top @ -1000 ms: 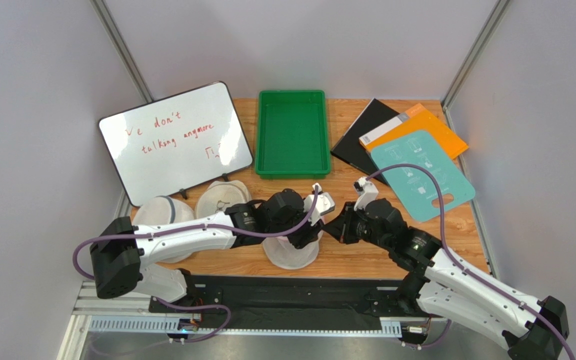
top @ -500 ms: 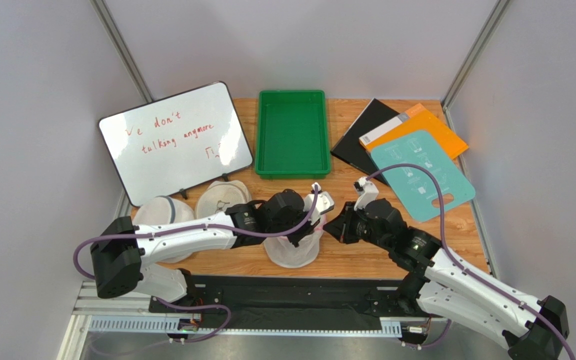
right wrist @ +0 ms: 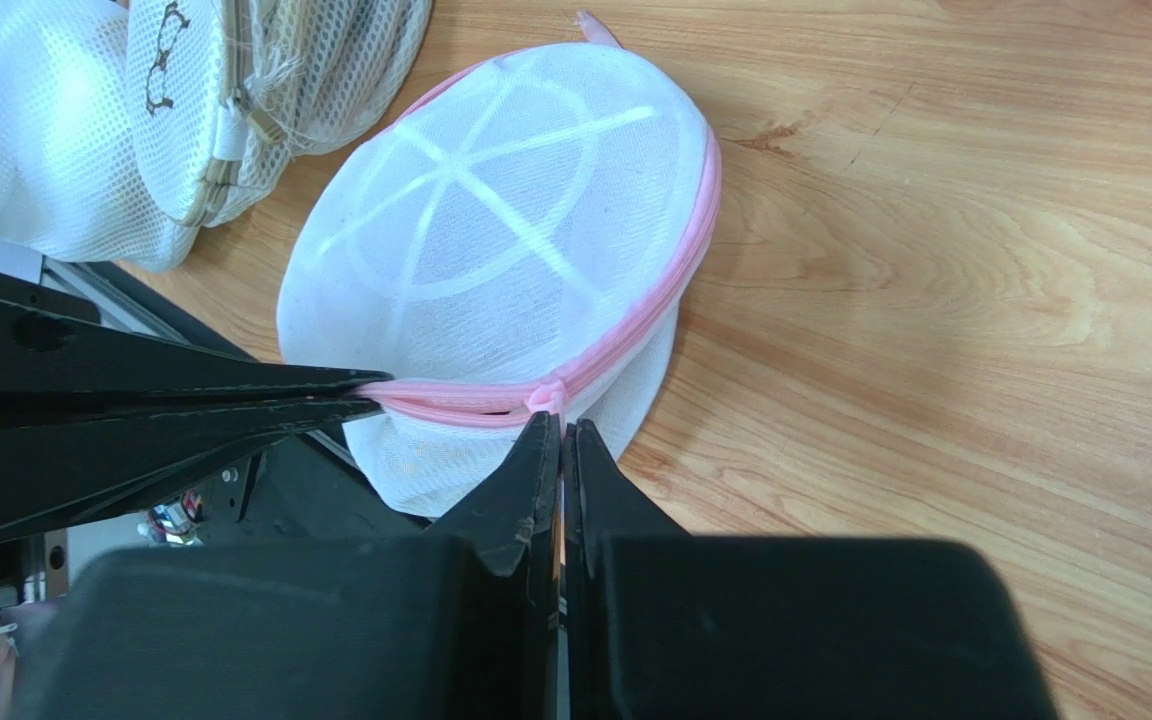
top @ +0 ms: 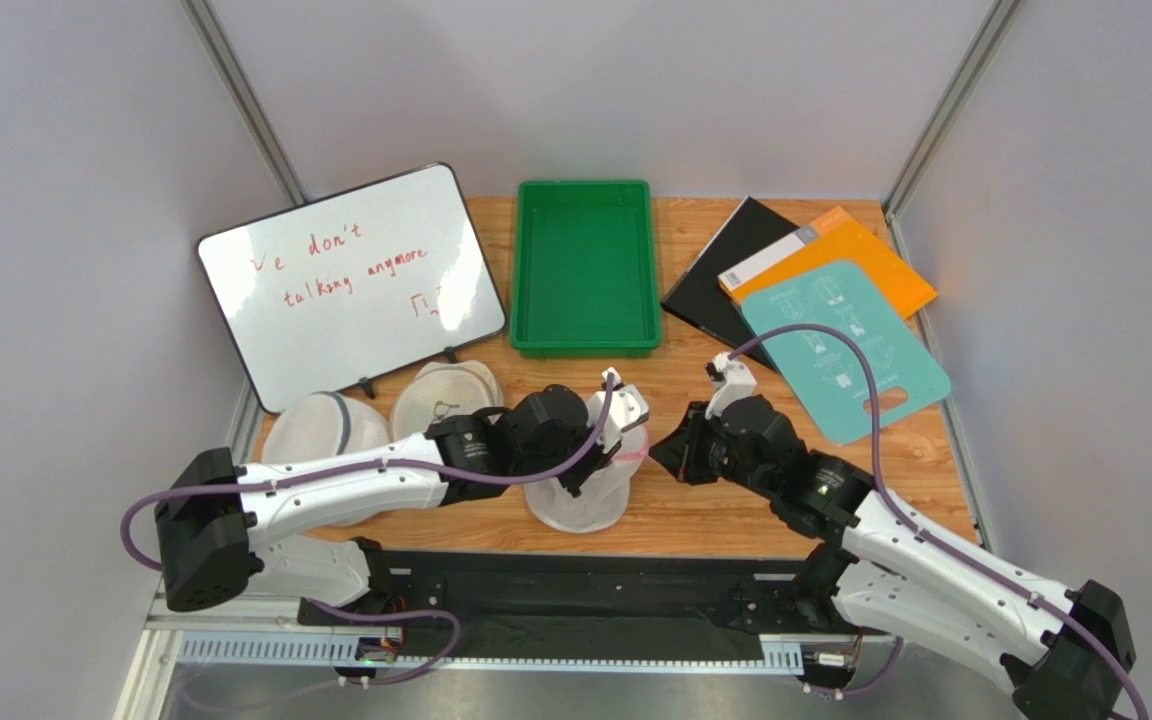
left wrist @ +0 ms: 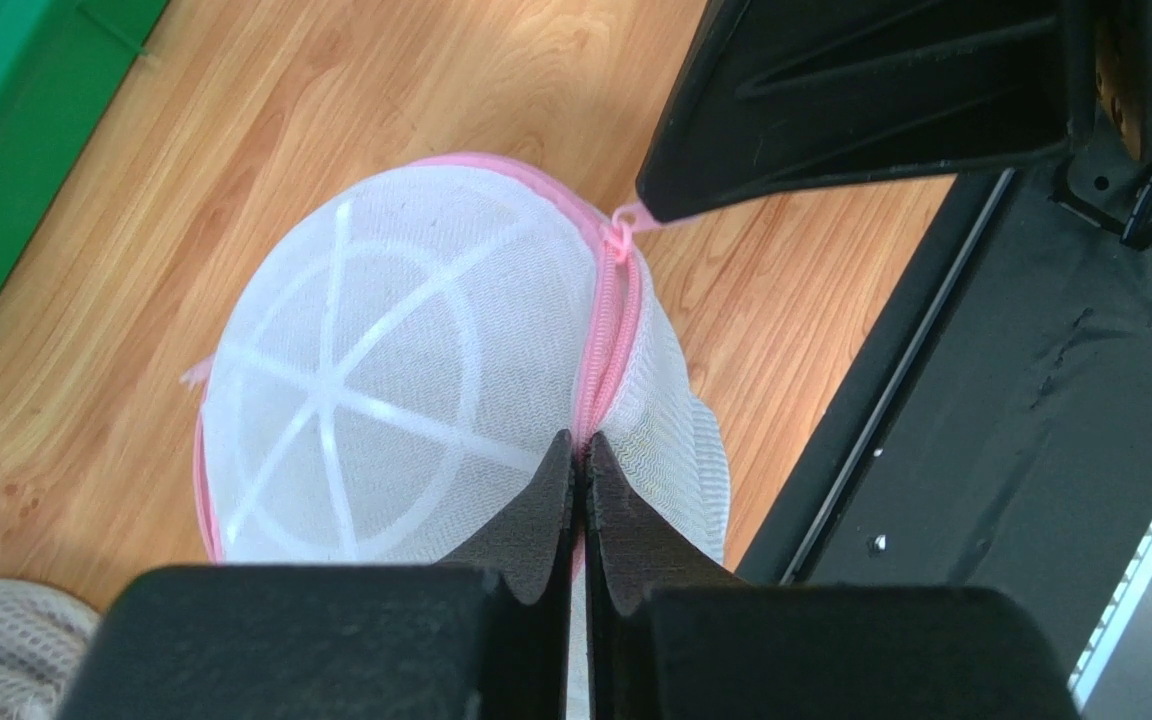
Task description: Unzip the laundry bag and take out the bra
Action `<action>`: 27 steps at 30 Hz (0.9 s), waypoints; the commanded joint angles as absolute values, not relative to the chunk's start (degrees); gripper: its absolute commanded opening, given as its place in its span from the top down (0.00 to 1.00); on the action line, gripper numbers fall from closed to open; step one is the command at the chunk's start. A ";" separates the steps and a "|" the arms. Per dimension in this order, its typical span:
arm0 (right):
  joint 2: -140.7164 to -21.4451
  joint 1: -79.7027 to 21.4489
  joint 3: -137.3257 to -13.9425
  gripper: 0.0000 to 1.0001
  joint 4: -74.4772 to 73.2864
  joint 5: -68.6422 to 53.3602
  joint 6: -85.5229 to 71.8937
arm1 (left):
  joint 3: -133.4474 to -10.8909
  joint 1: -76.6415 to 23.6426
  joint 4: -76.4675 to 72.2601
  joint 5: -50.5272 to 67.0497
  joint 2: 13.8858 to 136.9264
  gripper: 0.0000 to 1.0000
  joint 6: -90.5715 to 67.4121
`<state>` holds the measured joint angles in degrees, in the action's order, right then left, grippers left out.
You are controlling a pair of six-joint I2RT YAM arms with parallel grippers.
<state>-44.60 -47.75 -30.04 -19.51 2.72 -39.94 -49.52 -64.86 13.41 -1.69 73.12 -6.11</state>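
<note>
Left tool (left wrist: 582,444) pinches laundry bag (left wrist: 387,375) (zipper seam, seemingly).

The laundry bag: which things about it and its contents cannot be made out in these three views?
- Inside: no view shows the bra; the white mesh of the laundry bag hides whatever it holds.
- Top view: the left arm covers most of the bag.
- Wrist views: part of the zipper runs out of sight behind the dome, so how far it is open is unclear.
</note>
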 commanded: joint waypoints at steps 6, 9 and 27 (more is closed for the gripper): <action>-44.65 -46.67 -30.67 1.00 -19.60 5.19 -37.97 | -47.20 -65.13 18.45 -7.29 67.06 1.00 -5.36; -44.56 -46.67 -31.29 1.00 -19.95 4.66 -38.06 | -46.93 -65.13 20.12 -9.22 65.83 1.00 -5.54; -44.38 -49.22 -31.99 1.00 -15.64 -1.76 -39.55 | -54.57 -65.21 15.74 -1.32 69.52 0.16 -5.36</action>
